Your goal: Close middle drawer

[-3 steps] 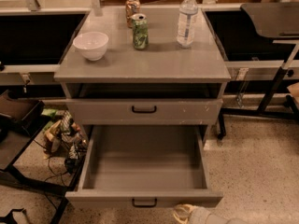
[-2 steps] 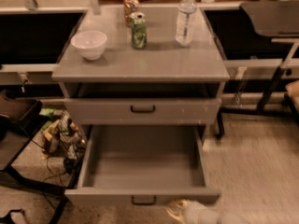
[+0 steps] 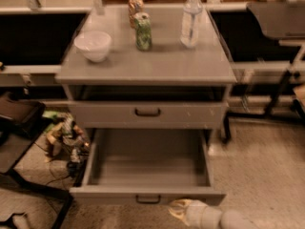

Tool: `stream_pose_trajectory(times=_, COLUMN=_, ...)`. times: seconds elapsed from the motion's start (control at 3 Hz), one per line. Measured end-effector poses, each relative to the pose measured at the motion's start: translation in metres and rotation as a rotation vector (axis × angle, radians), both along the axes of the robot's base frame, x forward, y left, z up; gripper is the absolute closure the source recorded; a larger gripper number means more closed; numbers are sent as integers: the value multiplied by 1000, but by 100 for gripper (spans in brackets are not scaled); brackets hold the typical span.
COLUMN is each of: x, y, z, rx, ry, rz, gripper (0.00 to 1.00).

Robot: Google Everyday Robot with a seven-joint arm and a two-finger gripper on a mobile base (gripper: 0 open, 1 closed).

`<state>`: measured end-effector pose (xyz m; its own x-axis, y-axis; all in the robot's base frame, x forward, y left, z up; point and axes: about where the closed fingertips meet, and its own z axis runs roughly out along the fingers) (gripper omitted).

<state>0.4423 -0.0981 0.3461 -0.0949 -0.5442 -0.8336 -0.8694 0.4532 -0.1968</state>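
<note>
The middle drawer (image 3: pixel 147 171) stands pulled far out, a deep plain grey metal tray. The pale gripper (image 3: pixel 183 210) sits just below its front panel, right of the black handle (image 3: pixel 148 199).

End effector (image 3: pixel 183 210) just before the middle drawer (image 3: pixel 147 173) — right of its handle (image 3: pixel 148 199).
</note>
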Motion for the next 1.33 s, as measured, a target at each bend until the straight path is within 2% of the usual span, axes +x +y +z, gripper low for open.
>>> stream_pose_trajectory(times=0.33, x=25, y=26, z=0, rx=36, ry=2, rz=45, gripper=100)
stream_pose_trajectory(times=0.67, x=23, y=27, z=0, rx=36, ry=2, rz=46, gripper=100)
stream_pose_trajectory(times=1.0, x=53, y=38, z=5, rx=37, ry=-16, rz=67, gripper=100)
stream_pose_trajectory(times=1.33, x=52, y=38, z=5, rx=37, ry=-16, rz=67, gripper=100)
